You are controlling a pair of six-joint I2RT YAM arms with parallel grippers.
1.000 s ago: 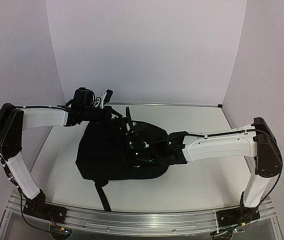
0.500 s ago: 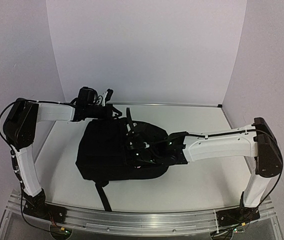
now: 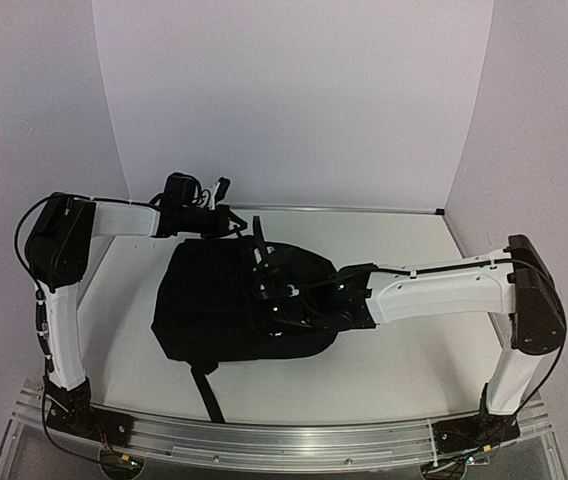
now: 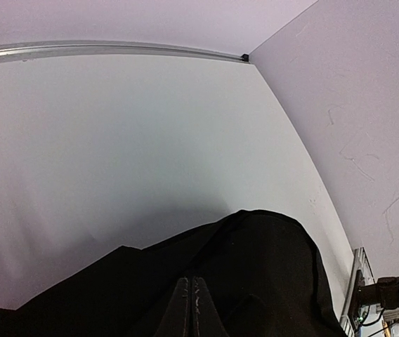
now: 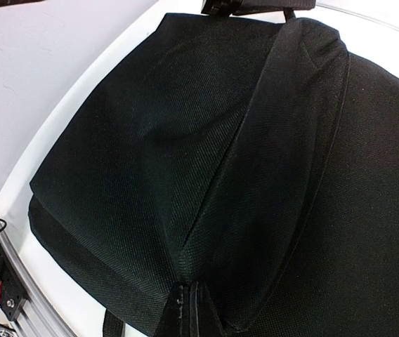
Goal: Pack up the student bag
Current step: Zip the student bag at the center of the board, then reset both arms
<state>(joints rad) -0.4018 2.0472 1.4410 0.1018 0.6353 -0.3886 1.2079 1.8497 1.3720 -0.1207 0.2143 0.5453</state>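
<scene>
Pale walls are seen on three sides of a white worktop (image 3: 404, 370), on the middle of which the student bag (image 3: 209, 300) is laid flat, with one strap (image 3: 205, 392) trailing toward the metal rail (image 3: 294, 440) at the near edge. The left tool (image 4: 190, 282) is held at the far edge of the bag, clenched, with black fabric directly beneath its tips. The right tool (image 5: 187, 286) is set down on the bag's upper face, likewise clenched, at the point where a raised fold of fabric converges. Whether any fabric is pinched by either tool cannot be told.
</scene>
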